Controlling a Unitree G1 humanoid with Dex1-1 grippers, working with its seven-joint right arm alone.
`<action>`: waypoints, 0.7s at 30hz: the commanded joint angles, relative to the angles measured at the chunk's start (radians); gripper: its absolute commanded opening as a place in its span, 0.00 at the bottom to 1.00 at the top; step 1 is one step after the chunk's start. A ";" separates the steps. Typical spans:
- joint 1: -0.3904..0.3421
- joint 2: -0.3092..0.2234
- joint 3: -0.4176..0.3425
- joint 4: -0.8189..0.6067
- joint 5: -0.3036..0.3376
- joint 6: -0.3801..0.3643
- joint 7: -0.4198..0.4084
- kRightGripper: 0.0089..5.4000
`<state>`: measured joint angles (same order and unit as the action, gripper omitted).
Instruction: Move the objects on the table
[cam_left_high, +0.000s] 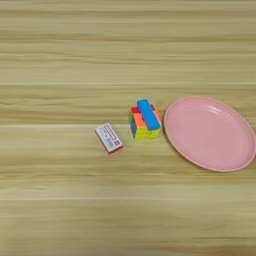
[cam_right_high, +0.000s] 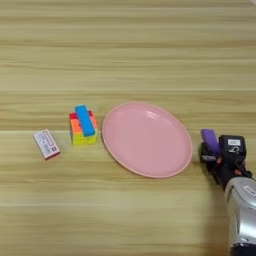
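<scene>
At the plate's (cam_right_high: 147, 140) 3 o'clock, the gripper (cam_right_high: 216, 156) pinches the purple block (cam_right_high: 210, 140) by its sides, which looks small, light, stiff and probably slippery.

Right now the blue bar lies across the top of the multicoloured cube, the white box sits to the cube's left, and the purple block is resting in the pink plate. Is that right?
Not quite: the purple block is not in the pink plate. The right eye view shows it right of the plate, at the right gripper. The blue bar does lie on the multicoloured cube, with the white box to its left.
</scene>
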<state>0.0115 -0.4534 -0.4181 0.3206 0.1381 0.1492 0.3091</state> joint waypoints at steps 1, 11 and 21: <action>-0.031 -0.042 -0.009 -0.064 0.000 -0.014 -0.017 0.47; -0.027 -0.040 -0.018 -0.105 0.008 0.002 -0.027 0.70; -0.039 -0.048 -0.025 -0.090 0.009 -0.005 -0.040 0.95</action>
<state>0.0180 -0.4532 -0.4255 0.2695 0.1443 0.1661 0.2859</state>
